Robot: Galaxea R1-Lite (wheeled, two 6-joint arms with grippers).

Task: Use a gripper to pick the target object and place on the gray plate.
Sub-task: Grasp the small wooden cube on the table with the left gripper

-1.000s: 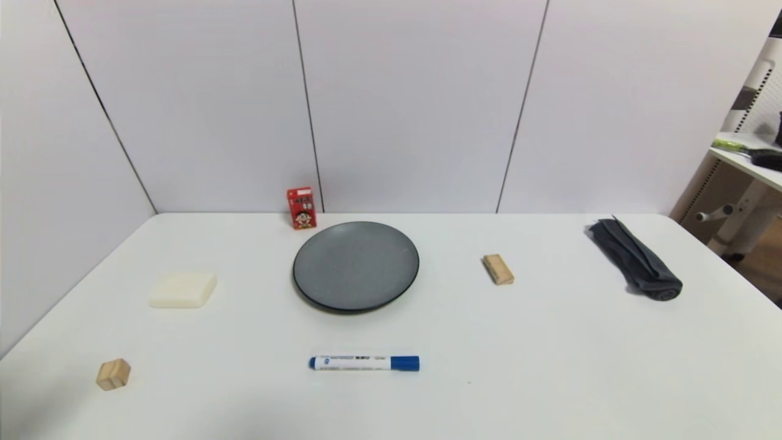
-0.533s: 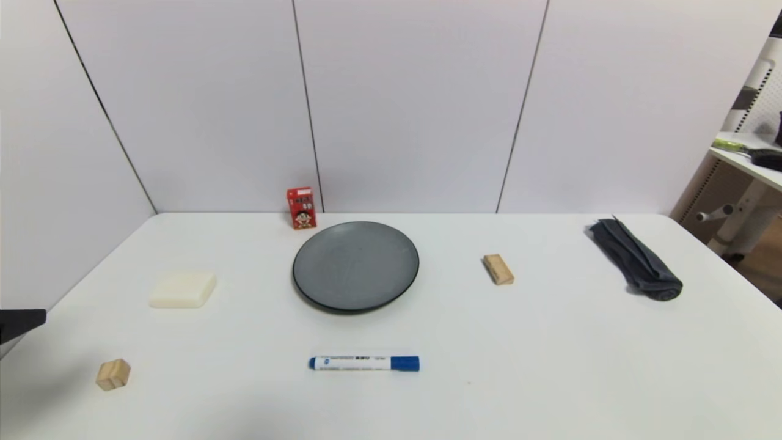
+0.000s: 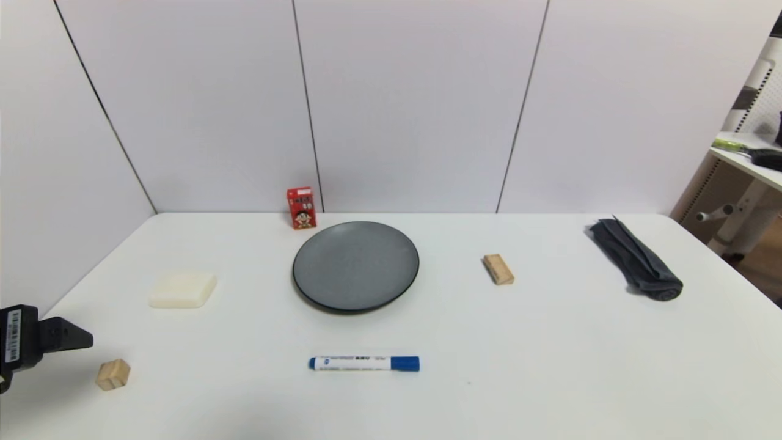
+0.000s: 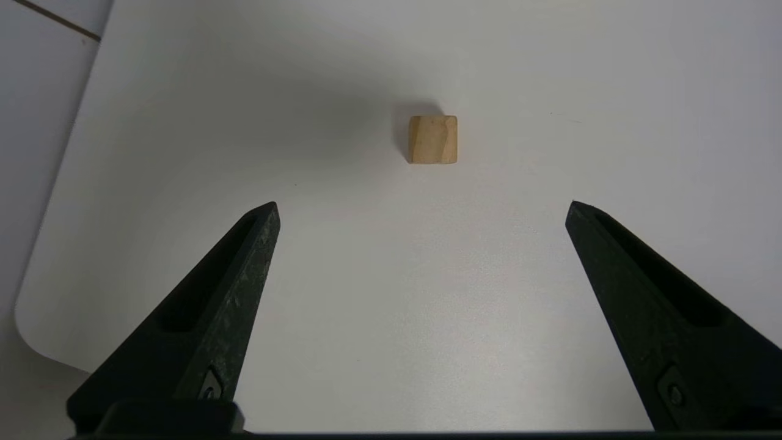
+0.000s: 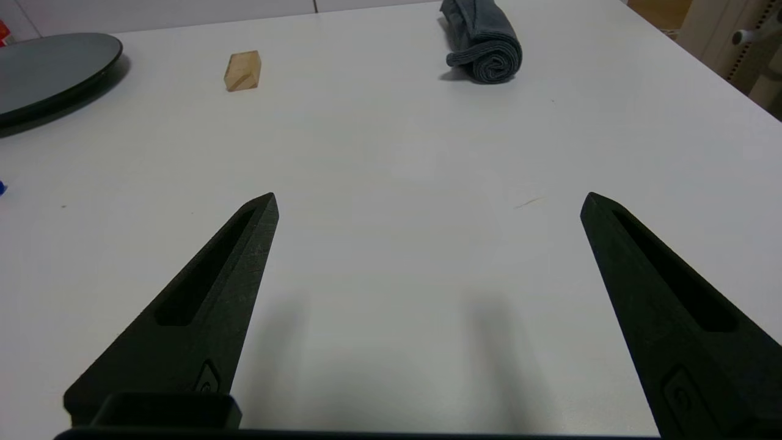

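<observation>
Our left end effector (image 4: 421, 205), fingers spread wide and holding nothing, hovers over the white desk (image 4: 391, 293) with the small wooden cube (image 4: 432, 139) lying just ahead, untouched. Our right end effector (image 5: 427, 198), likewise spread, sits well short of the gray plate (image 5: 55, 64).

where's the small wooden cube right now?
In the head view the wooden cube sits on the table's near left corner, below the white slab, just right of the open left gripper, untouched.
</observation>
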